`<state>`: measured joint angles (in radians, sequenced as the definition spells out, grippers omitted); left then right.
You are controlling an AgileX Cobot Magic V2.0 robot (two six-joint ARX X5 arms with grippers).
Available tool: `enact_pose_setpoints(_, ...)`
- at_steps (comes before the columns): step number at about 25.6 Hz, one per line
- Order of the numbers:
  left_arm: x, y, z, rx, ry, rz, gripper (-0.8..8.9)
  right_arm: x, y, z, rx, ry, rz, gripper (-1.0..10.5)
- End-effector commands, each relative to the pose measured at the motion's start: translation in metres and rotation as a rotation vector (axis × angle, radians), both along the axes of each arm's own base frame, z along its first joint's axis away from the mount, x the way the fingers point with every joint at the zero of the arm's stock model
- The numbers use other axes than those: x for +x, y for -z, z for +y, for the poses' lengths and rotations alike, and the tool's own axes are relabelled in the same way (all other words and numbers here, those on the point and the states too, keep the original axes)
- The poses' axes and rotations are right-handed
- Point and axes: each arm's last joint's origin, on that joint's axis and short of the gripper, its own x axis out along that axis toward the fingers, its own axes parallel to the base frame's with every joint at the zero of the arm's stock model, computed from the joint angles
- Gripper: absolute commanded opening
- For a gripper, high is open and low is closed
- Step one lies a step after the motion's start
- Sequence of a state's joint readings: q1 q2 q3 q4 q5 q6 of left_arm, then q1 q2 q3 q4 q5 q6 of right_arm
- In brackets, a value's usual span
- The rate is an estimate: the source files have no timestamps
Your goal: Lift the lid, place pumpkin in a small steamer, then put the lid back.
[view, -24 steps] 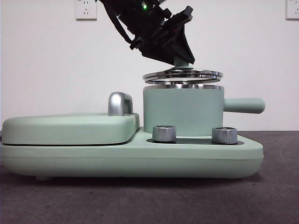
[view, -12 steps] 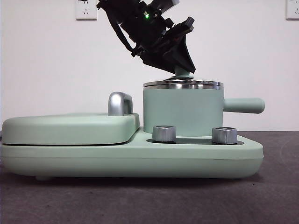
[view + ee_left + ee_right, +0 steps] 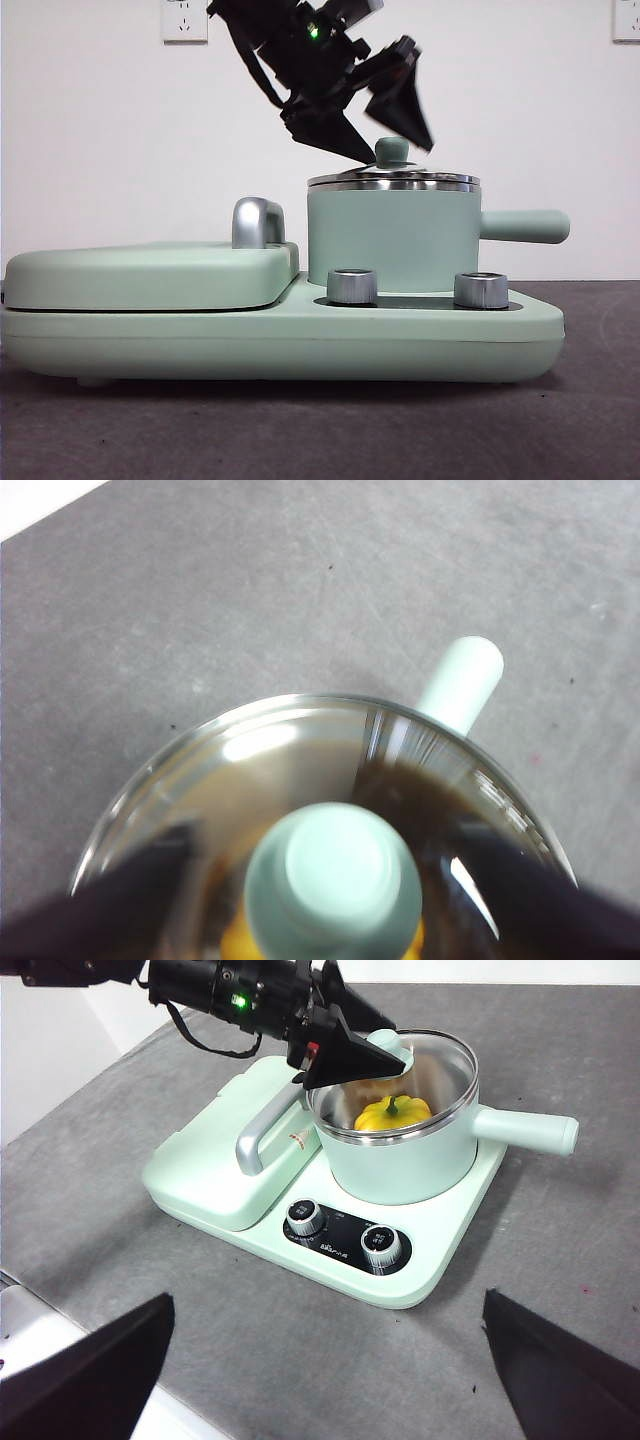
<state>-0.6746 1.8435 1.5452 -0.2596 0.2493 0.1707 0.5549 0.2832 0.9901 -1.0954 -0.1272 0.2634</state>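
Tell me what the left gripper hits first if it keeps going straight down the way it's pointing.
Most likely the lid's mint-green knob, which sits between the open jaws of the left gripper, with the glass just beneath it.

No text can be read with any certainty in these views. The base point(image 3: 440, 1260) carries a small line of printing on its dark control panel point(image 3: 340, 1243) between and below the two knobs point(image 3: 306, 1218), and a small reddish mark sits on the flat cover point(image 3: 210, 1165) near its handle, but both are too small and blurred to make out. The knobs show faint markings around their rims that likewise cannot be read.
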Motion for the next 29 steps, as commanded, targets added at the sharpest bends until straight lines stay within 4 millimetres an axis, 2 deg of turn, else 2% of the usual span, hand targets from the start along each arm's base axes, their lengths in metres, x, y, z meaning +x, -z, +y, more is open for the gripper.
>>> enact_pose_setpoints(1, 0.003, -0.018, -0.004, -0.043, -0.024, 0.020, 5.45, 0.000, -0.002, 0.000, 0.014, 0.002, -0.007, 4.8)
enact_pose_setpoints(6, -0.020, -0.062, 0.013, 0.030, -0.042, 0.147, 5.30, -0.001, -0.002, 0.000, 0.021, -0.004, -0.001, 4.8)
enact_pose_setpoints(10, -0.057, -0.087, 0.043, 0.110, -0.031, 0.258, 5.29, -0.001, -0.001, 0.000, 0.020, -0.010, 0.005, 4.8)
enact_pose_setpoints(14, -0.098, -0.115, 0.076, 0.143, -0.027, 0.288, 5.27, -0.001, -0.001, 0.000, 0.019, -0.010, 0.007, 4.8)
enact_pose_setpoints(16, -0.121, -0.122, 0.095, 0.134, -0.027, 0.278, 5.27, -0.001, -0.001, 0.000, 0.019, -0.010, 0.008, 4.8)
enact_pose_setpoints(19, -0.153, -0.118, 0.120, 0.122, -0.034, 0.278, 5.18, -0.001, -0.001, 0.000, 0.019, -0.010, 0.007, 4.8)
enact_pose_setpoints(22, -0.180, -0.107, 0.142, 0.092, -0.056, 0.285, 4.61, 0.000, -0.001, 0.000, 0.018, -0.010, 0.008, 4.8)
enact_pose_setpoints(26, -0.219, -0.084, 0.173, -0.010, -0.112, 0.283, 4.29, -0.001, -0.001, 0.001, 0.021, -0.024, 0.011, 4.8)
enact_pose_setpoints(29, -0.245, -0.065, 0.196, -0.148, -0.217, 0.285, 4.28, -0.001, -0.001, 0.001, 0.022, -0.031, 0.011, 4.8)
